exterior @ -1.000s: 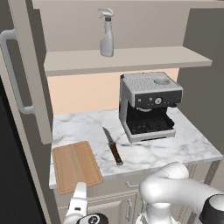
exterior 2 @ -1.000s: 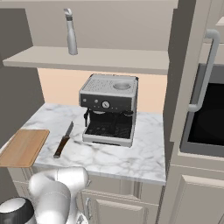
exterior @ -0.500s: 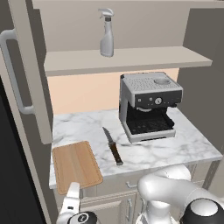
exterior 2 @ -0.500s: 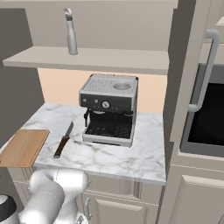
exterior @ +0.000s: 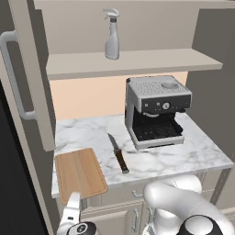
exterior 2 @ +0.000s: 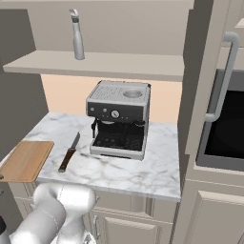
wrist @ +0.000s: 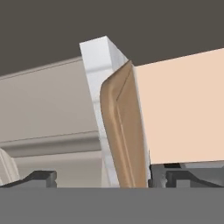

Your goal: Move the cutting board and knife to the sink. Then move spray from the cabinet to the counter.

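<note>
The gripper (wrist: 98,178) is spread wide, low off the tabletop's (exterior: 151,160) front left corner, its fingertips (wrist: 41,177) either side of the cutting board's (exterior: 80,174) overhanging edge. At the board's 3 o'clock lies the knife (exterior: 118,153), then an espresso machine (exterior: 156,110). Spray (exterior: 111,41) stands on the cabinet (exterior: 133,62) shelf. No writing is legible.

Light-brown cutting board (exterior: 80,175) (grey-veined white counter (exterior: 156,161))
</note>
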Motion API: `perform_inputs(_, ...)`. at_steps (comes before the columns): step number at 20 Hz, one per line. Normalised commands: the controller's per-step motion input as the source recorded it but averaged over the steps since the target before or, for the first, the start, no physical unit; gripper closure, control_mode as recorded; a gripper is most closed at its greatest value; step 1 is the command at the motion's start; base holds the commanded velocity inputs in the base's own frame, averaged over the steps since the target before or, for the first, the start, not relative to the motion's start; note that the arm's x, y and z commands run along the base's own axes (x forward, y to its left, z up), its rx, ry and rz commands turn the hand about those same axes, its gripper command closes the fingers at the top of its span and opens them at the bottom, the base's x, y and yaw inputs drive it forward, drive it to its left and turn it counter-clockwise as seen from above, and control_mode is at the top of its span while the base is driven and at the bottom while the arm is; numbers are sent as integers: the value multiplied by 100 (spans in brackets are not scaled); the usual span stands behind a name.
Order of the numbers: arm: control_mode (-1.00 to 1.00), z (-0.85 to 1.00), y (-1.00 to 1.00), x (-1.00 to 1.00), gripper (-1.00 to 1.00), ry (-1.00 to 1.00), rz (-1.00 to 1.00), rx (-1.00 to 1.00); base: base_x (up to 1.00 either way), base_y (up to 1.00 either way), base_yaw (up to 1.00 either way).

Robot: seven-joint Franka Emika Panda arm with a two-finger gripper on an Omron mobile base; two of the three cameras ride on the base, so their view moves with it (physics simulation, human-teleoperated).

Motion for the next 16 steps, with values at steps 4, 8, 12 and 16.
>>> perform_inputs(4, -100, -24, 4, 10, -100, 0, 0, 0, 0, 0, 0)
perform_inputs(8, -100, -10, 3, 14, -100, -1, 0, 0, 0, 0, 0)
perform_inputs(12, -100, 0, 2, 22, -100, -1, -1, 0, 0, 0, 0)
perform_inputs(16, -100, -3, 2, 29, -100, 0, -3, 0, 0, 0, 0)
